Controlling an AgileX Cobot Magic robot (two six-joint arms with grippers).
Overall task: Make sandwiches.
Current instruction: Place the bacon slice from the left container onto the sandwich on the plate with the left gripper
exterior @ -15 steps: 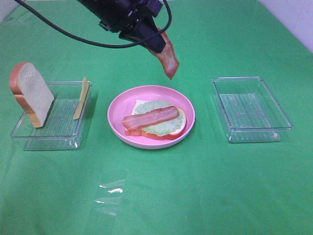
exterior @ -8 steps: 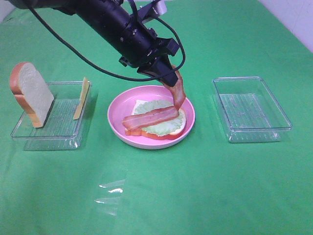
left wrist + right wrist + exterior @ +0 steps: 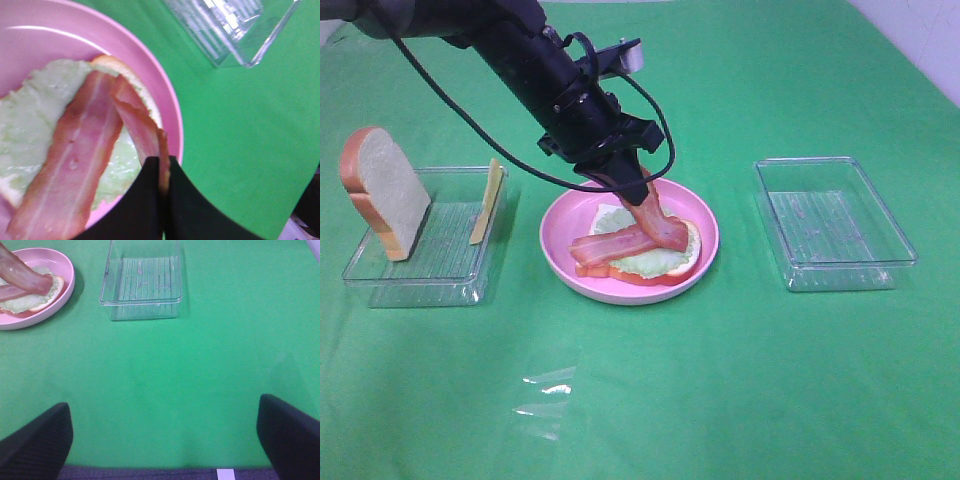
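Sitting in the middle of the round pink plate (image 3: 558, 232), the half-built sandwich (image 3: 642, 262) has a bottom bread slice (image 3: 650, 278) with an orange-brown crust, a pale green lettuce leaf (image 3: 665, 263) over it, and one bacon strip (image 3: 608, 246) lying flat across the lettuce. A second bacon strip (image 3: 660, 226) crosses the first at an angle. Its lower end touches the stack near the plate's right side, and its upper end is pinched between the pressed-together fingers of the left gripper (image 3: 634, 190), which reaches down over the back of the plate.

To the left of the plate, a clear plastic tray (image 3: 420, 286) holds the other bread slice (image 3: 385, 195), propped on edge and leaning at the tray's left end, and a thin yellow cheese slice (image 3: 487, 205) leaning against its right wall. The two are well apart.

To the right of the plate stands a second clear tray (image 3: 900, 245), whose ribbed floor shows through.

Everything rests on a green cloth (image 3: 740, 380). The right gripper (image 3: 162, 407) hangs over bare cloth on the near side of the second tray, its dark fingers spread wide with nothing between them.
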